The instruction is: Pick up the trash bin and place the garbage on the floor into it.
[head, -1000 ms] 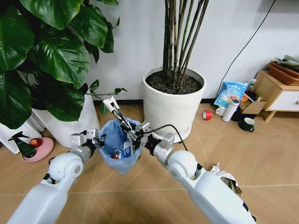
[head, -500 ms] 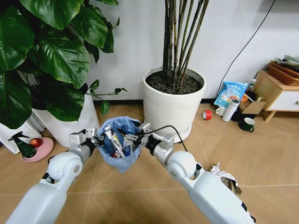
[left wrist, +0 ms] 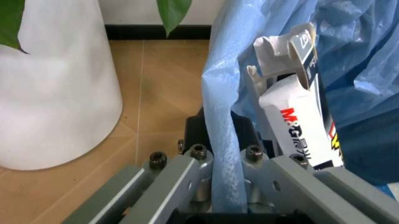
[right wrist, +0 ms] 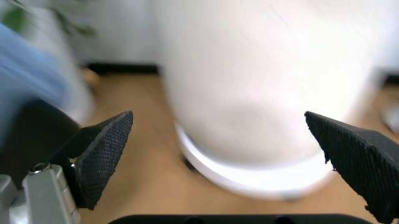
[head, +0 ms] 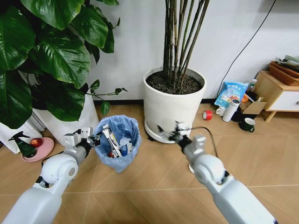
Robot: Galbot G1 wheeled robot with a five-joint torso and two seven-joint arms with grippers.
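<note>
The bin (head: 115,141) stands on the floor (head: 154,172) with the left end effector (left wrist: 219,161) pinching its bag rim, which could be torn loose under load, while the spread right end effector (right wrist: 227,154) is empty.

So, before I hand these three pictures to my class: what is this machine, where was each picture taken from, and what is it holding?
It is a wheeled robot with two white arms. The wide picture comes from a camera on its head, looking down at the floor. The other two come from cameras on its wrists.

The left gripper is shut on the rim of the trash bin, a small bin lined with a blue bag; the left wrist picture shows its fingers pinching the bag. Inside lies garbage, such as a white carton and something red.

The right gripper is open and holds nothing, in front of the big white plant pot. The right wrist picture shows its two dark fingers spread wide before that pot.
</note>
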